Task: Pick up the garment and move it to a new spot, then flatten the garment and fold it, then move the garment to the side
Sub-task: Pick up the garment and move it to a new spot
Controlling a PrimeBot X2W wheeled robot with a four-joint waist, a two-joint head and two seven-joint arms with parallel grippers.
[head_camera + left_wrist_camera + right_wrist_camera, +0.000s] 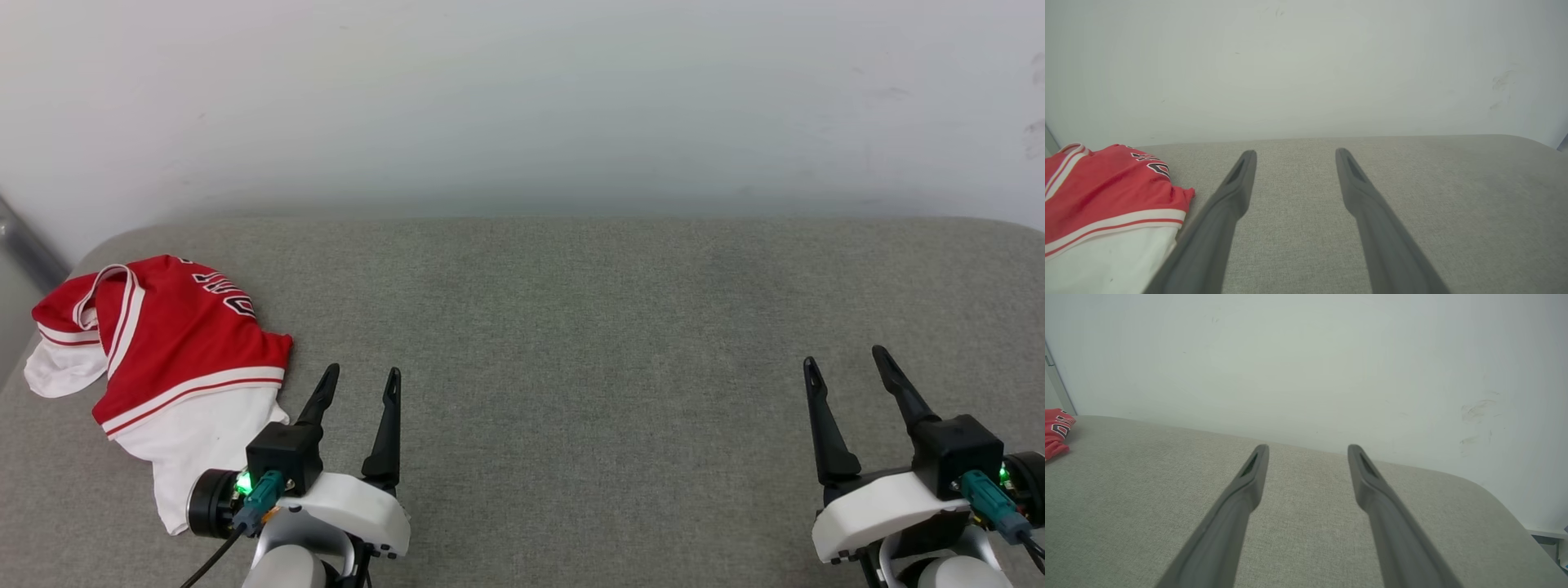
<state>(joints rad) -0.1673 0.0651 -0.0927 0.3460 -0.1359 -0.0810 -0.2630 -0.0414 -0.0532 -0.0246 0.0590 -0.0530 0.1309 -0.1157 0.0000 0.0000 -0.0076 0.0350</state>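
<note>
**Head view.**
- Shirt (171, 343): red with white parts and striped trim, crumpled in a heap at the left end of the grey cushion (571, 327). Its long axis runs from the far left corner toward the near edge; the white portion lies nearest the robot.
- Left end effector (362, 372): near edge, just right of the shirt, fingers spread wide and holding nothing. The white cloth reaches right up to its wrist; whether they touch cannot be told.
- Right end effector (845, 357): near the right end, well apart from the shirt, fingers likewise spread and empty.
- Both arms held well above the cushion, fingers pointing toward the wall (522, 98).

**Left wrist view.**
- Left end effector (1296, 152): two fingers parted over bare cushion.
- Shirt (1106, 192): left of the left finger, its white part just beside it.

**Right wrist view.**
- Right end effector (1309, 447): fingers parted, nothing between them.
- Shirt (1055, 433): a red scrap at the far left edge.

**Judgement.** The left arm is much the nearer; the pick-up likely calls for a swing to its left.
</note>
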